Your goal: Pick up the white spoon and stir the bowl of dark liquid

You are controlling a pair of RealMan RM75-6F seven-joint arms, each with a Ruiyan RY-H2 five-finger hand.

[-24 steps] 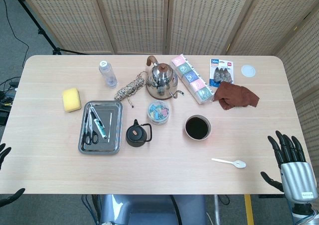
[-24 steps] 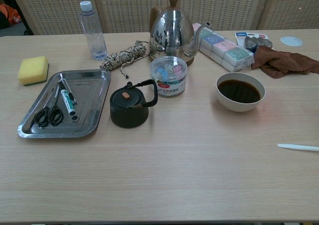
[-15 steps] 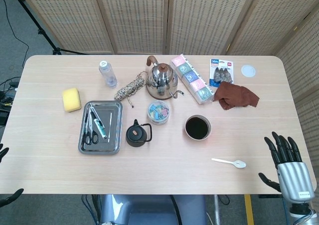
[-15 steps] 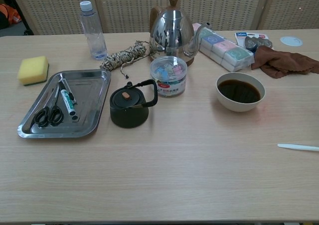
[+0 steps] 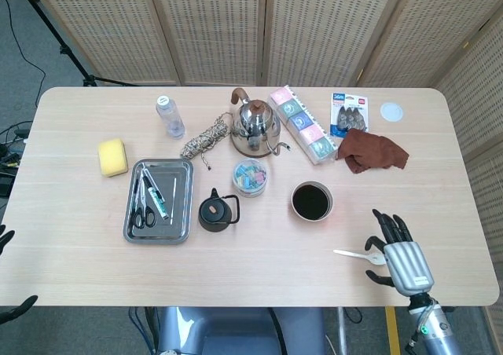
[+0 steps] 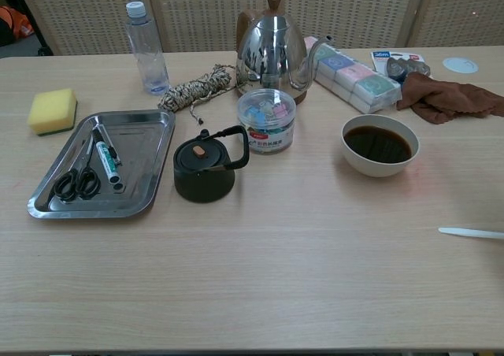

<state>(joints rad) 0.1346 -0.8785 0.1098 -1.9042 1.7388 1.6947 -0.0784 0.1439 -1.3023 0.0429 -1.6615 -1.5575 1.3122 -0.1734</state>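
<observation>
The white spoon point(image 5: 351, 254) lies flat on the table near the front right, its handle pointing left; the chest view shows only its handle point(image 6: 471, 232) at the right edge. The white bowl of dark liquid point(image 5: 312, 201) point(image 6: 379, 145) stands a little behind and left of it. My right hand point(image 5: 398, 250) hovers with fingers spread over the spoon's bowl end, which shows between the thumb and index finger, and it holds nothing. Only the dark fingertips of my left hand point(image 5: 17, 309) show at the front left table edge, spread apart and empty. Neither hand shows in the chest view.
A black teapot point(image 5: 216, 211), a tub of clips point(image 5: 251, 176) and a steel kettle point(image 5: 253, 122) stand left of the bowl. Further left are a metal tray point(image 5: 181, 206) with scissors and a marker, a sponge point(image 5: 112, 156) and a bottle point(image 5: 169, 116). A brown cloth point(image 5: 371, 151) lies behind.
My right hand has moved left and inward from the table's right edge until it is over the spoon's bowl end. The spoon, the bowl and the left hand have not moved.
</observation>
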